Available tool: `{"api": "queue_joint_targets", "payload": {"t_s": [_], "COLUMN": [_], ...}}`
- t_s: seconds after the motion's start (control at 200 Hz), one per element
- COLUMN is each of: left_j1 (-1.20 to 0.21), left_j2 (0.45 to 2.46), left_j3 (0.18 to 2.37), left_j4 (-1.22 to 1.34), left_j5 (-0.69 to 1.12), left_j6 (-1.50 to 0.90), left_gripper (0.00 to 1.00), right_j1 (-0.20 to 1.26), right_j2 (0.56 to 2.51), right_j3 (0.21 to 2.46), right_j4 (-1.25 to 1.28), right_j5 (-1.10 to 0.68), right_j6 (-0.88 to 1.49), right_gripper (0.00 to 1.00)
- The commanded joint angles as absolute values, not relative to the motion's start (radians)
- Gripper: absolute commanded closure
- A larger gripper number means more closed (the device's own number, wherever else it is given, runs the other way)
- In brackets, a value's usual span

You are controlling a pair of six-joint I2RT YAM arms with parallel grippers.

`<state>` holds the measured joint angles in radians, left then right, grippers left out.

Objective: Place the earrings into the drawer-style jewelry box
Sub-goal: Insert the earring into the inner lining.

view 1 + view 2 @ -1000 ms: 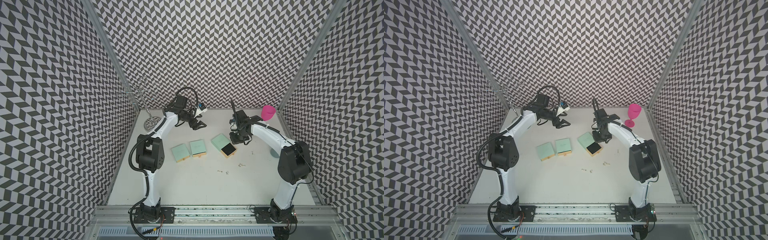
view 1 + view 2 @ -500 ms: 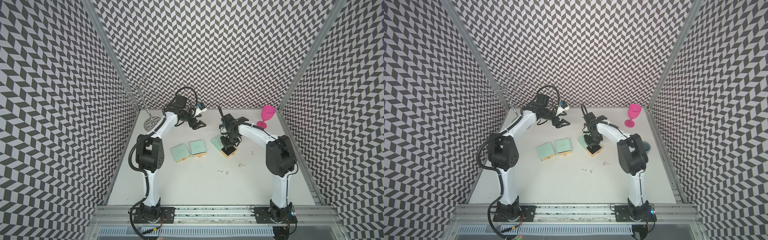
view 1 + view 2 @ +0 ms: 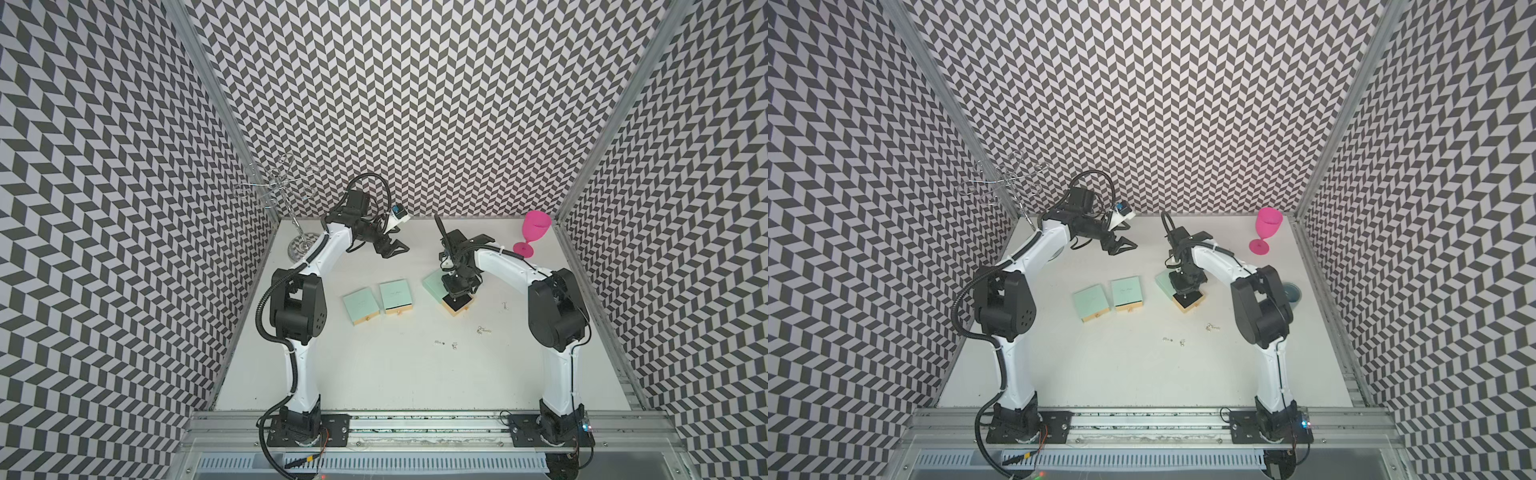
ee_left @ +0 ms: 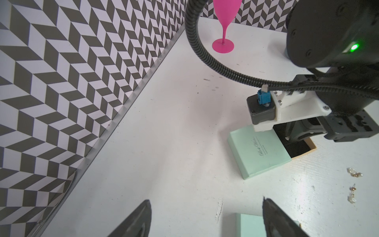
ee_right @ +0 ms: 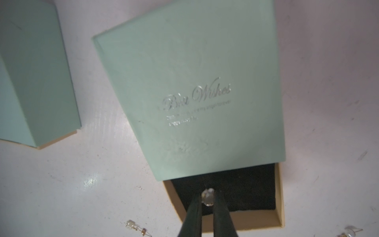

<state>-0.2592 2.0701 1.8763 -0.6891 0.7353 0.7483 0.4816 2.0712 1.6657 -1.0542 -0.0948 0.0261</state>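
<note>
The drawer-style jewelry box (image 3: pixel 432 284) (image 3: pixel 1163 280) (image 5: pixel 190 92) is mint green, and its tan drawer (image 5: pixel 246 190) with black lining is pulled out. My right gripper (image 3: pixel 456 296) (image 3: pixel 1185 294) (image 5: pixel 208 194) hangs over that drawer, shut on one clear-beaded earring (image 5: pixel 207 197). Loose earrings (image 3: pixel 484 331) (image 3: pixel 1213 327) (image 4: pixel 354 174) (image 5: pixel 133 225) lie on the white table nearer the front, with another cluster (image 3: pixel 445 343) beside them. My left gripper (image 3: pixel 395 249) (image 3: pixel 1121 247) (image 4: pixel 206 200) is open and empty above the table's back.
Two closed mint boxes (image 3: pixel 360 305) (image 3: pixel 396 295) sit left of the open one. A pink goblet (image 3: pixel 534 230) (image 4: pixel 223 24) stands at the back right, a wire stand (image 3: pixel 286 195) at the back left. A small blue-grey bowl (image 3: pixel 1292 293) shows behind the right arm.
My right arm has swung left and brought its shut gripper from behind the box to over the open drawer. The left arm has shifted slightly left.
</note>
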Motion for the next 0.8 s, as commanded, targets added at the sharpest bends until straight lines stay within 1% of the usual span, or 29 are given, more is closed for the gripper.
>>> {"api": "queue_joint_targets", "payload": {"t_s": [0.0,0.346,0.526,0.671,0.796], "left_j1": [-0.256,-0.255,-0.255,-0.255,-0.255], "left_j2": [2.067,2.069,2.069,2.07,2.07], "left_j3": [1.871,1.876,1.874,1.874,1.876], "left_j4": [-0.686,-0.684,-0.689,-0.689,-0.689], "left_j5": [0.756,0.749,0.75,0.75,0.749], "left_j6": [0.773,0.776,0.777,0.782,0.782], "left_gripper": [0.14,0.14,0.14,0.14,0.14], "right_j1": [0.489,0.493,0.496,0.498,0.498], "right_j2": [2.092,2.113,2.11,2.1,2.089], "right_j3": [1.69,1.701,1.688,1.688,1.7], "right_j4": [-1.054,-1.052,-1.051,-1.052,-1.059], "right_j5": [-0.113,-0.096,-0.094,-0.086,-0.083], "right_j6": [0.011,0.009,0.004,0.003,0.003], "right_gripper": [0.89,0.88,0.85,0.79,0.78]}}
